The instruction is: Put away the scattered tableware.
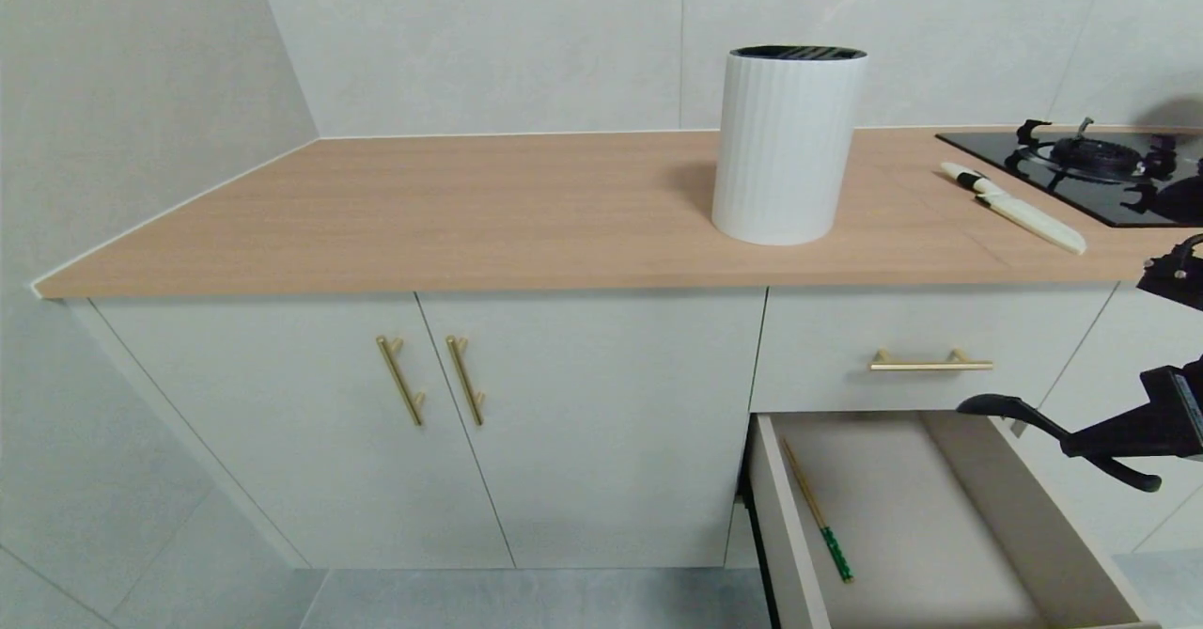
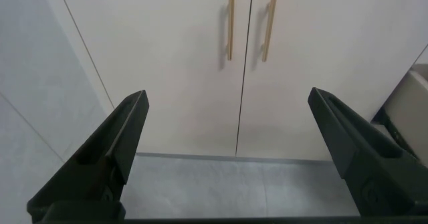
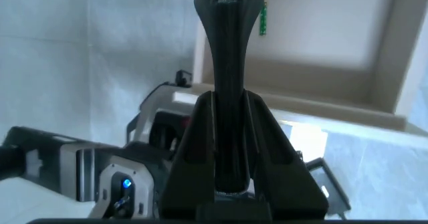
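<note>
Stowing tableware: chopsticks point(image 1: 818, 516) lie in drawer point(image 1: 1020, 507) | left gripper point(image 2: 227, 150) spread, empty; right gripper point(image 3: 227, 7) closed on a black utensil | you'll likely lower the black utensil into the drawer and release it next.

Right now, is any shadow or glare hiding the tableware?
Head view: the white ribbed cylindrical holder throws a soft shadow leftward on the wooden counter, clear of the cream-handled knife; the green-tipped chopstick in the open drawer is evenly lit. Right wrist view: no glare on it.
</note>
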You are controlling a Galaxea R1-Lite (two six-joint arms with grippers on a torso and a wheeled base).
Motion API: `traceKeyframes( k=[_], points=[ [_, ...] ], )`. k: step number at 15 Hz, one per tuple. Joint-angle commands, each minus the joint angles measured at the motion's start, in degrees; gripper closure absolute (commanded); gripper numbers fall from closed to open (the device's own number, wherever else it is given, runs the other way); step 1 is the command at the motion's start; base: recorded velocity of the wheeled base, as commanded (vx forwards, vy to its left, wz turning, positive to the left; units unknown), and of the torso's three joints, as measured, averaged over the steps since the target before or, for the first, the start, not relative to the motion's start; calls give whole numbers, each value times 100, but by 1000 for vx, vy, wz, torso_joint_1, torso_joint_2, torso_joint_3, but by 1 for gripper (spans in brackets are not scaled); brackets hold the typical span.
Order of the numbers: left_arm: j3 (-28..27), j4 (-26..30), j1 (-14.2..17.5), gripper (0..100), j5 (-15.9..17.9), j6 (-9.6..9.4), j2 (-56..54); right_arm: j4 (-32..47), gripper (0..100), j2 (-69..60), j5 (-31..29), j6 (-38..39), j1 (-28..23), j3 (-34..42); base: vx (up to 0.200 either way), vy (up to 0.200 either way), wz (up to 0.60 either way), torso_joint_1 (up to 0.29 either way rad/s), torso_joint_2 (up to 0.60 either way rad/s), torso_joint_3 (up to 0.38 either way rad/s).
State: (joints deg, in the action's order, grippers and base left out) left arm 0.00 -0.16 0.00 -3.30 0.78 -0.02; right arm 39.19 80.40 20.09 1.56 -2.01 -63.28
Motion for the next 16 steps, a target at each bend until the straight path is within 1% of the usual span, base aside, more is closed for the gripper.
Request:
traceKeyframes(
  k=[1,5,7,9,12,13,14,15,16],
  points=[
    [0,7,0,0,-4,1,2,-52,100,-6,12,2,-1,158,0,0,0,-119,456,330],
    [0,7,0,0,-4,1,2,-184,100,187,12,2,-1,290,0,0,0,-96,443,354],
    [0,7,0,0,-4,1,2,-492,100,327,12,11,-1,475,0,0,0,-51,442,386],
    [0,-2,0,0,-4,1,2,-1142,100,705,12,11,87,738,0,0,0,-32,327,308],
    [0,-2,0,0,-4,1,2,-1775,100,1444,4,20,201,747,0,0,0,-6,90,85],
    [0,7,0,0,-4,1,2,-2109,100,1778,-31,20,219,756,0,0,0,0,0,0],
    [0,-2,0,0,-4,1,2,-2302,100,1980,-128,20,263,756,0,0,0,0,0,0],
    [0,-2,0,0,-4,1,2,-2531,100,2252,-418,20,333,747,0,0,0,0,0,0],
    [0,-2,0,0,-4,1,2,-2531,100,2252,-418,20,333,747,0,0,0,0,0,0]
  ],
)
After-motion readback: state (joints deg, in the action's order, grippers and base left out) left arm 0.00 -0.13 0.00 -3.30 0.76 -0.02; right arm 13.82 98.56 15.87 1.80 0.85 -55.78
